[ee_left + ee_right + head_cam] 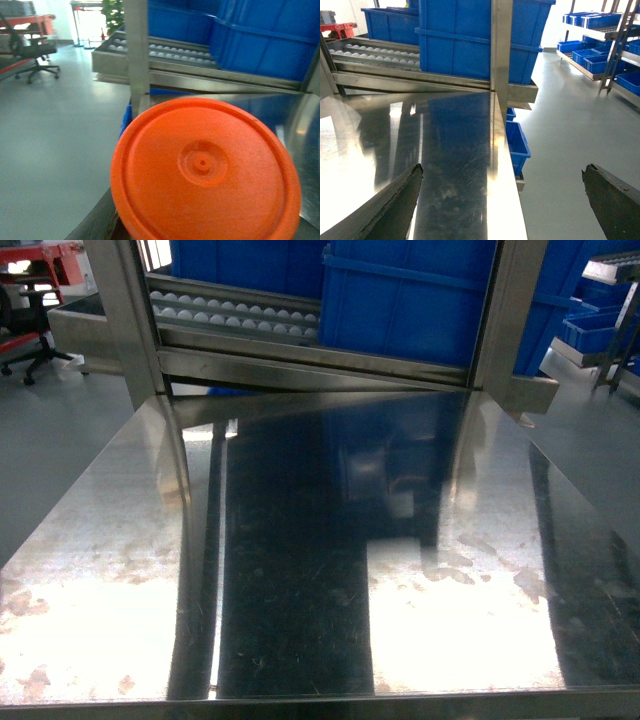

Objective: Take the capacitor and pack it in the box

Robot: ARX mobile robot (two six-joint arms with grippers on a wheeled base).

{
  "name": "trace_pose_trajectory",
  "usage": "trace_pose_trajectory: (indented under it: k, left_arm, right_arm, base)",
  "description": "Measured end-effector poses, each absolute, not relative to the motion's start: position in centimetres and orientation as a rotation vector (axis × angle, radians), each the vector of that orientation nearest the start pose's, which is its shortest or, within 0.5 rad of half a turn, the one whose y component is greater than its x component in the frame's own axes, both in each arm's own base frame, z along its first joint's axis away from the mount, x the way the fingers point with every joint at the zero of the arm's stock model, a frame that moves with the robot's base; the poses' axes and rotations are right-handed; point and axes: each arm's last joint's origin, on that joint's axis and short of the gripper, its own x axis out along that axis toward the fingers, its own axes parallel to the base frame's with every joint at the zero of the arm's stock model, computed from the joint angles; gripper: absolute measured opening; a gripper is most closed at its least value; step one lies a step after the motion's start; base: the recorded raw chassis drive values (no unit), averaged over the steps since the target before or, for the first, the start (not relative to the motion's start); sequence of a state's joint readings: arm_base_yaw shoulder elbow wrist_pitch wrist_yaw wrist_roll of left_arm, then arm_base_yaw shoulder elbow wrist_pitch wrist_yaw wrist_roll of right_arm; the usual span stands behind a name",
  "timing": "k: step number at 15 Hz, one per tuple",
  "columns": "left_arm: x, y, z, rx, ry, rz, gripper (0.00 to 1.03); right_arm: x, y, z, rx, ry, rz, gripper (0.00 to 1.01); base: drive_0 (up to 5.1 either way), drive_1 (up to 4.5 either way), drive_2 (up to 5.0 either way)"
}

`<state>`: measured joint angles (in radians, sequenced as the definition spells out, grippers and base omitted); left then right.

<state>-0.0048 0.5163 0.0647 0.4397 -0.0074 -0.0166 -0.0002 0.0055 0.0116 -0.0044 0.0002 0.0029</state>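
Filling the left wrist view, the round orange capacitor is held in the left gripper, while the right gripper [502, 200] is spread wide with nothing between its fingers, and, since no pink box is seen on the bare steel table [300, 570], a blind reach risks a miss.

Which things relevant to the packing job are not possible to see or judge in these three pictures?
- Left hand: in the left wrist view the orange capacitor fills the foreground and hides the fingers, so how they grip it is unseen.
- Both hands: outside the head view.
- Box: in no view; the steel table shows only reflections.
- Right hand: finger bases cut off by the bottom edge.
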Motion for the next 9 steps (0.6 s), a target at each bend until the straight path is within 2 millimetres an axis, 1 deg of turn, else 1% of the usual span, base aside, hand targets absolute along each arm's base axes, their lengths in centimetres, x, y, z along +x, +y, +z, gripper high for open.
trace_pose_trajectory:
  k: [1, 2, 5, 9]
  left_arm:
    - [13.1, 0.2, 17.8, -0.018, 0.012, 0.025, 0.45]
    - [12.8, 0.0, 17.7, -0.017, 0.009, -0.004, 0.45]
    - [12.2, 0.0, 17.0, -0.017, -0.001, 0.0, 0.45]
    - [11.4, 0.0, 17.1, -0.017, -0.01, 0.0, 0.45]
  right_arm:
    - [9.7, 0.0, 16.7, 0.002, -0.001, -0.001, 0.98]
    - [9.7, 0.0, 16.7, 0.002, -0.002, 0.0, 0.98]
    - [9.7, 0.0, 16.7, 0.002, -0.001, 0.0, 0.98]
    - [9.7, 0.0, 16.7, 0.002, -0.001, 0.0, 0.98]
  base:
    - [0.0, 0.0, 0.0]
    - [0.0, 0.0, 0.0]
    - [0.0, 0.0, 0.0]
    - [0.0, 0.0, 0.0]
